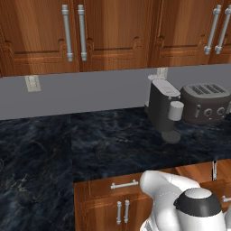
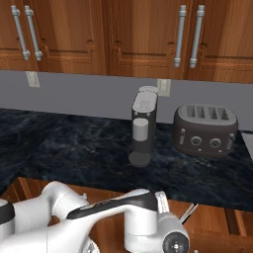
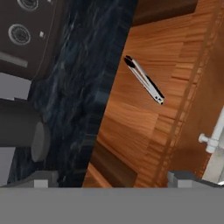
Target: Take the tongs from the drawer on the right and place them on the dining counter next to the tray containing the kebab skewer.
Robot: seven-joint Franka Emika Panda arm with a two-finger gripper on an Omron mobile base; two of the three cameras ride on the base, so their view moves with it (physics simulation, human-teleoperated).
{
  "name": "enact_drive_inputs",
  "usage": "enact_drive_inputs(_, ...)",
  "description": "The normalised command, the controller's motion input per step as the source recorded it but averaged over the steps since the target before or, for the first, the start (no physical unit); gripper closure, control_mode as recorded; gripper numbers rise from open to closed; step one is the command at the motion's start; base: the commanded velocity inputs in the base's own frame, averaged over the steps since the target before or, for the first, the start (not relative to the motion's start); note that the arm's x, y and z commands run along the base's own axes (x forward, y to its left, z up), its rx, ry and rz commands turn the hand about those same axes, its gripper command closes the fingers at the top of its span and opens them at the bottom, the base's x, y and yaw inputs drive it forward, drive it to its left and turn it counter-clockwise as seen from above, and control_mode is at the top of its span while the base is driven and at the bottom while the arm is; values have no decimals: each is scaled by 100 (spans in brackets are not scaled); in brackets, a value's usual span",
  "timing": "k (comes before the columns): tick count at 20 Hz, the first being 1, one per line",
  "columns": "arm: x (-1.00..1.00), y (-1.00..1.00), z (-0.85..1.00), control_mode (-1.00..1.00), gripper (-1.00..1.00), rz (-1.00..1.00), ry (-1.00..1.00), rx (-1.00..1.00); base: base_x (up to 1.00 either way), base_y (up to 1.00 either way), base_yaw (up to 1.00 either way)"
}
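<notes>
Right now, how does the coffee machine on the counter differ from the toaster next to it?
The coffee machine stands tall and narrow, while the toaster sits low and wide. The coffee machine has a pale cup-like cylinder on its front; the toaster has round knobs on its side and slots across its top. The coffee machine stands nearer the counter's front edge, the toaster nearer the wall. Both are dark grey and stand upright on the black stone counter.

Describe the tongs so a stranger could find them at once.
Start at the black veined stone counter under the dark grey toaster. Beside its edge, the open reddish-brown wooden drawer holds slim silver metal tongs lying flat on its floor, two thin arms joined at one end.
</notes>
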Motion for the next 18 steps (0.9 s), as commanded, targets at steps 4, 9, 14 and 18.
enact_drive_inputs(4, 26, 0, 0, -100, -100, 0, 22, 0, 0, 0, 0)
enact_drive_inputs(9, 13, 0, 0, -100, -100, 0, 13, 0, 0, 0, 0)
enact_drive_inputs(14, 0, 0, 0, -100, -100, 0, 5, 0, 0, 0, 0)
enact_drive_inputs(18, 13, 0, 0, -100, -100, 0, 12, 0, 0, 0, 0)
